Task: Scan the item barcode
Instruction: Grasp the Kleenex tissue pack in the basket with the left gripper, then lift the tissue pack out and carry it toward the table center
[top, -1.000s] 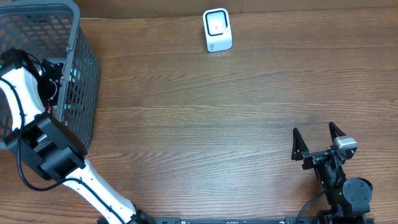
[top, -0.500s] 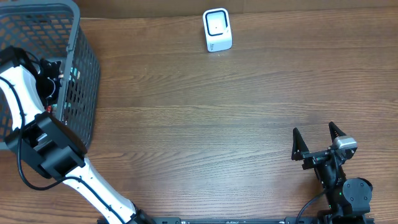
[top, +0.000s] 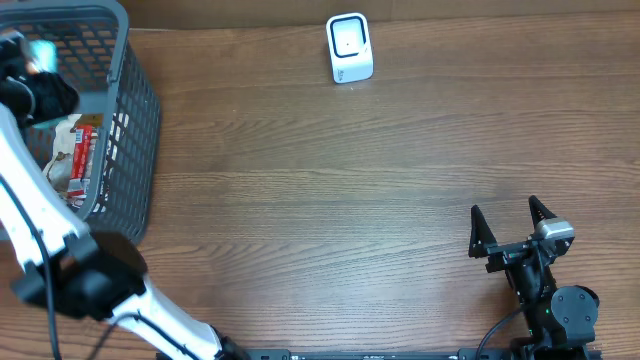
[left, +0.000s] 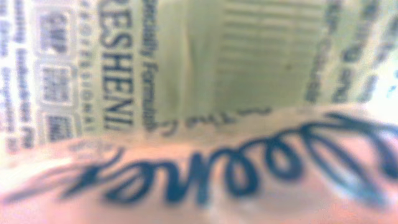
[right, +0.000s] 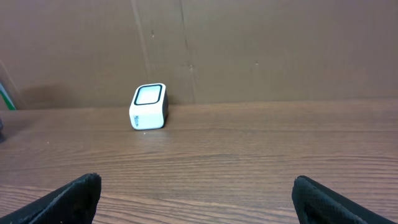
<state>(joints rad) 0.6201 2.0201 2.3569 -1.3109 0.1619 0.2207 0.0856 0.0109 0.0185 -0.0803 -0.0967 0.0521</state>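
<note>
Greenish packet (left: 186, 81) now sits right before the fingers of the risen left gripper (top: 42, 90), hold unclear; right gripper (right: 196, 186) gapes wide; scanning nears.

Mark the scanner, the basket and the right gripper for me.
scanner (top: 350, 46): overhead view, on its window face.
basket (top: 143, 120): overhead view, on its right mesh wall.
right gripper (top: 503, 206): overhead view, midway between its open fingertips.

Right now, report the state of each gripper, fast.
Left gripper: at the basket, close against a packet; grip cannot be told.
Right gripper: open, holding nothing.
</note>
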